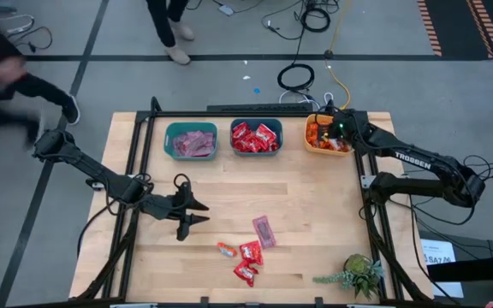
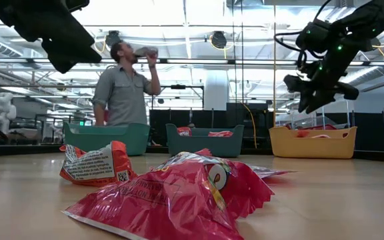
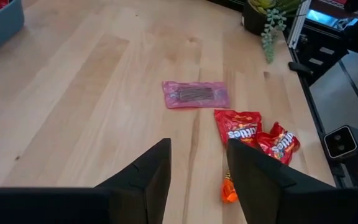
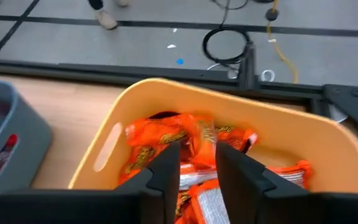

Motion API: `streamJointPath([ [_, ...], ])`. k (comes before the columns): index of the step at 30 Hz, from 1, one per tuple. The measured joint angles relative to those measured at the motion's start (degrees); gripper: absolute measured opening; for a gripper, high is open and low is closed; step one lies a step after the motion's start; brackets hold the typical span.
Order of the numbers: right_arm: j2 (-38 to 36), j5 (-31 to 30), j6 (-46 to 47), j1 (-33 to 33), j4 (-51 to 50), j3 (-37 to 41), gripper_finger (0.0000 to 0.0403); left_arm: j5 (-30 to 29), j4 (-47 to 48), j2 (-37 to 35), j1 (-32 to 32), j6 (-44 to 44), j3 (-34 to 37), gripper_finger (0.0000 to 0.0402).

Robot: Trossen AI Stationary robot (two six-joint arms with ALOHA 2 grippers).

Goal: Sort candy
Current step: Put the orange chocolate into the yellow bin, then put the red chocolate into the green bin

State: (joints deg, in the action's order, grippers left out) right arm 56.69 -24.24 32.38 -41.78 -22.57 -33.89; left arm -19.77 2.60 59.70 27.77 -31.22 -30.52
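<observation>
Pale wooden table [image 1: 229,205]; 3 plastic bins along far edge, teal [image 1: 191,141], slate-blue [image 1: 256,138], yellow [image 1: 326,137], each holding sorted candy

Loose candy, front centre:
- 1 flat pinkish-mauve wrapped sweet [image 1: 264,231], long axis running front to back
- 2 shiny red packets [image 1: 248,261]
- 1 small orange sweet [image 1: 226,249]

Left gripper [image 1: 197,210]: fingers spread, empty, left of loose candy

Right gripper [image 4: 197,163]: above yellow bin, fingers slightly apart, empty

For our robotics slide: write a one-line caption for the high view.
Left gripper open near loose candy; right gripper over the yellow bin of orange sweets.
</observation>
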Motion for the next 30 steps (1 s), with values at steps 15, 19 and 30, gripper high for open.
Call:
streamJointPath([
  [15, -7.0, 7.9, -0.7, 0.0, -1.8, 0.0, 0.0134, 0.0, -0.2, 0.0, 0.0, 0.0, 0.0, 0.0242],
  [19, -12.0, 12.9, -0.5, 0.2, -4.8, 0.0, 0.0135, 0.0, -0.8, 0.0, 0.0, 0.0, 0.0, 0.0242],
  [30, -21.7, 21.5, 2.8, 2.0, -17.9, -0.1, 0.0135, 0.2, -0.7, 0.0, -2.0, 6.8, -0.3, 0.0242],
])
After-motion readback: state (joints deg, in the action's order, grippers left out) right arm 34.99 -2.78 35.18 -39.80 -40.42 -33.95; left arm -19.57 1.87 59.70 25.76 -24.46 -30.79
